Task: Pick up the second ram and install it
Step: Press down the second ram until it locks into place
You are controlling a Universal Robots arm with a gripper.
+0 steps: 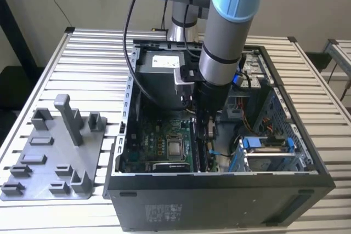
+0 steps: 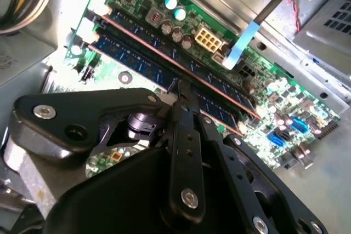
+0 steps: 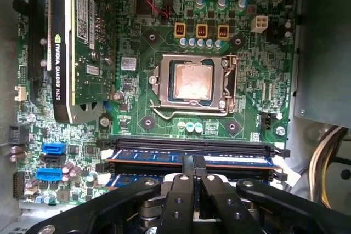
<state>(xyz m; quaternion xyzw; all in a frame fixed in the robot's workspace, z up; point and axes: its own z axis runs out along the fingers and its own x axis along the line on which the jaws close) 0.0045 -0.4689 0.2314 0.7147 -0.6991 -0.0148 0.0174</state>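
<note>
Nearest in the exterior view is the front wall of the open PC case (image 1: 219,190), w/ the grey fixture tray (image 1: 49,152) on the table right beside it at the exterior view's left. Just beyond that wall, inside the case, the arm comes straight down and its gripper (image 1: 205,130) sits at the memory slots, to the exterior view's right of the CPU socket (image 1: 175,147). The second ram (image 3: 148,159) is not lifted. It lies upright in a slot on the motherboard (image 3: 241,80), directly under the fingertips (image 3: 187,163), which touch its top edge about mid-length. In the second wrist view another stick (image 2: 142,41) stands in the next slot, parallel and just beside it. The jaws are drawn narrow, fingers nearly together w/ no real gap. Key relation: the ram's long axis runs near-to-far in the case, and the jaws' closing direction runs along that same axis, not across the board's thickness. So the fingers look set to bear down on the edge rather than pinch it, i.e. seating seems to be the step in hand. Whether the end latches are fully home can't be told. Farther back is the grey power-supply box (image 1: 164,64) against the far wall.
</note>
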